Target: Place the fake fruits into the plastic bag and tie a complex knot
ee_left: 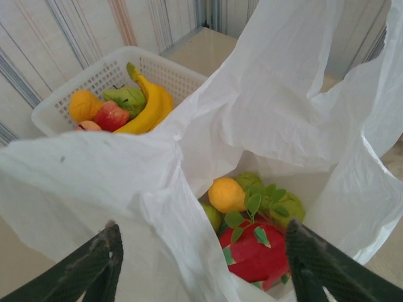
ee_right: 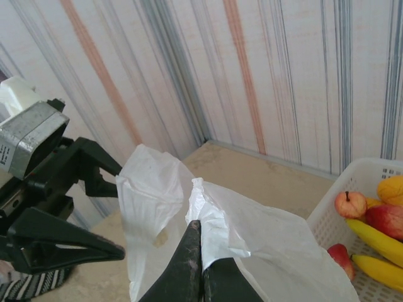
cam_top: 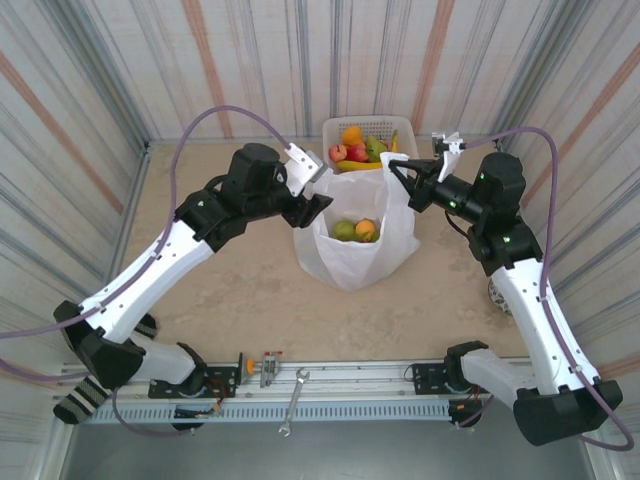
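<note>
The white plastic bag [cam_top: 352, 250] stands open mid-table. Inside lie an orange [ee_left: 227, 194], a pink dragon fruit [ee_left: 255, 253] and green pears [ee_left: 288, 206]. My left gripper [ee_left: 201, 255] hovers open over the bag's left rim, its fingers [ee_left: 101, 264] straddling a fold of the near wall without pinching it. The right gripper [ee_right: 200, 231] is shut on the bag's right handle and holds it up. Behind the bag, the white basket [cam_top: 402, 125] holds bananas [ee_left: 150, 106], red apples [ee_left: 111, 116], an orange [ee_left: 84, 105] and a green pear [ee_left: 126, 97].
Striped walls close in the table at the back and both sides. A wrench [cam_top: 294, 400] lies on the metal rail at the near edge, between the arm bases. Bare tabletop [cam_top: 230, 290] spreads in front of the bag.
</note>
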You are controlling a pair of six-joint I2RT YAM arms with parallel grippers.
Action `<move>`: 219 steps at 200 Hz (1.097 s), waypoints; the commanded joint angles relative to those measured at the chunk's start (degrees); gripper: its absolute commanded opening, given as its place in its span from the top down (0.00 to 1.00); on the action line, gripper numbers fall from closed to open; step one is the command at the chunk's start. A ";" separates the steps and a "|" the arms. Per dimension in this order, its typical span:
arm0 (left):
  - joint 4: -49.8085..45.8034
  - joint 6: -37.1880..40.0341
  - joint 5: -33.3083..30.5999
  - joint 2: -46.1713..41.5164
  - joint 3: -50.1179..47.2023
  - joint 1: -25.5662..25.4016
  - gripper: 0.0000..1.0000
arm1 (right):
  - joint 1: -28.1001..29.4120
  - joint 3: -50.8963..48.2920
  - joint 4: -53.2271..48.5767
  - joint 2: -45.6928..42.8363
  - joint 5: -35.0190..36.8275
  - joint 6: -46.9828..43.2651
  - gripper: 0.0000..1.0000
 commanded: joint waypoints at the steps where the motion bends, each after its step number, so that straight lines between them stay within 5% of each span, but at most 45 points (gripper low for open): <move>1: 5.86 -0.29 3.27 1.26 0.58 0.68 0.43 | -0.53 -0.67 0.85 -1.17 -0.71 1.29 1.00; 36: 9.63 -3.88 13.12 3.77 2.87 3.94 0.86 | -1.71 -0.78 1.32 -1.30 -1.45 3.24 1.00; 60: 11.40 -4.35 16.95 1.80 3.53 4.61 1.00 | -5.24 0.46 3.71 -1.13 -5.70 7.45 1.00; 141: 30.35 -28.68 39.55 -4.56 4.17 20.72 1.00 | -10.03 6.52 6.19 -3.69 -8.38 15.05 1.00; 219: 37.37 -34.78 41.66 -3.07 -3.88 21.03 1.00 | -10.66 1.69 7.80 -4.77 -7.31 19.65 1.00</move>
